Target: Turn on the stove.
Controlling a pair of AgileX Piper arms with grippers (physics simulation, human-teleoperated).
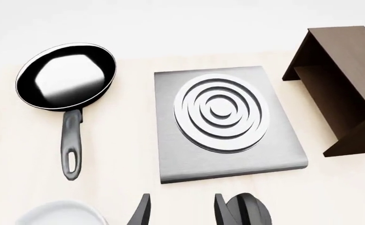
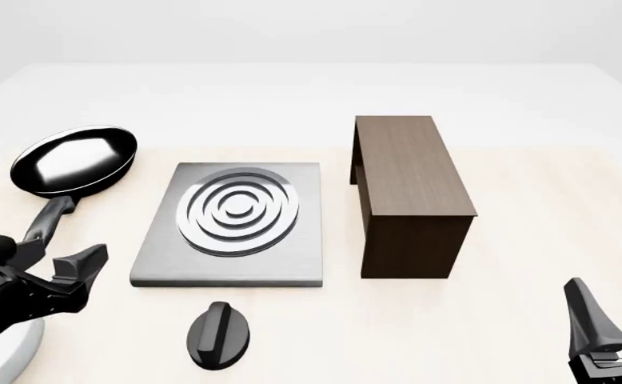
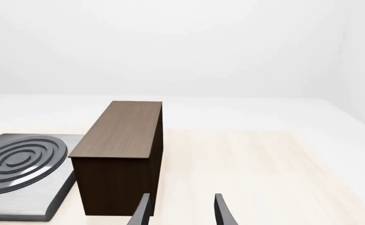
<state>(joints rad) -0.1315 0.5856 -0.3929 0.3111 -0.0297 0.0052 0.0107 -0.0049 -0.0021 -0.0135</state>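
The stove is a flat grey metal slab with raised silver burner rings, lying mid-table. It also shows in the left wrist view and the right wrist view. Its separate black round knob lies on the table in front of the slab. My left gripper is open and empty, left of the knob and apart from it. In the left wrist view the knob sits just outside the gap of the left gripper. My right gripper is open and empty at the near right, and also shows in its wrist view.
A black frying pan lies left of the stove, its handle pointing towards the left arm. A dark brown wooden box stands right of the stove. A white dish sits at the near left edge under the left arm.
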